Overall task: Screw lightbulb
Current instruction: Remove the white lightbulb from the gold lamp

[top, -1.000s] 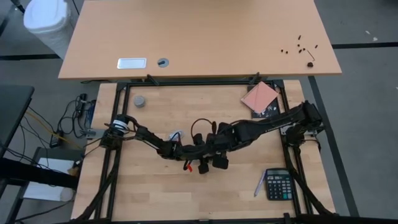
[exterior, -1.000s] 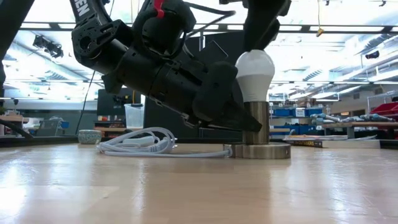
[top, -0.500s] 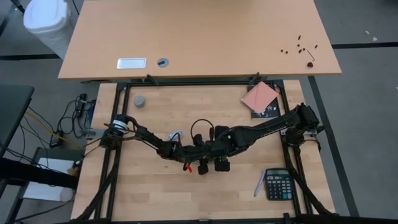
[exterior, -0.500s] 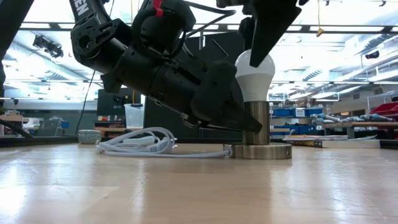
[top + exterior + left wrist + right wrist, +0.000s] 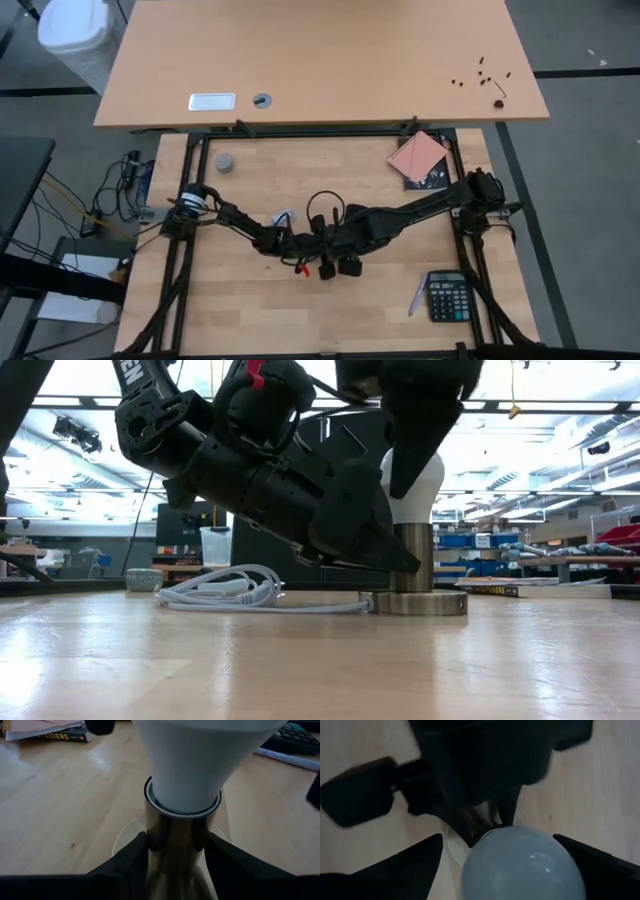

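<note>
The white lightbulb [image 5: 418, 488] stands upright in the silvery socket post [image 5: 412, 555], which rises from the round base disc [image 5: 420, 603] at the table's middle. My left gripper [image 5: 176, 865] is shut on that post, low beside the base. My right gripper [image 5: 497, 836] comes down from above, open. Its two fingers [image 5: 395, 870] stand on either side of the bulb [image 5: 520, 865], and a gap shows beside it. In the high view both arms [image 5: 330, 245] cover the bulb. My left gripper pinches the socket's metal post [image 5: 175, 837] between its two fingers [image 5: 127, 862], just below the collar where the bulb sits. The fingers come in slanting down from the table's left, across the upright post. The socket's base disc rests flat on the table.
The socket's white cable [image 5: 225, 592] lies coiled on the table to the left. A calculator [image 5: 447, 297] and a pen [image 5: 416, 297] lie at the near right. A pink book [image 5: 418, 155] lies at the far right and a grey puck [image 5: 224, 162] at the far left.
My right gripper has come down from above the bulb's top until its fingers stand around the bulb. The right arm has moved down, not sideways. The bulb, the socket and my left gripper have stayed where they were.
</note>
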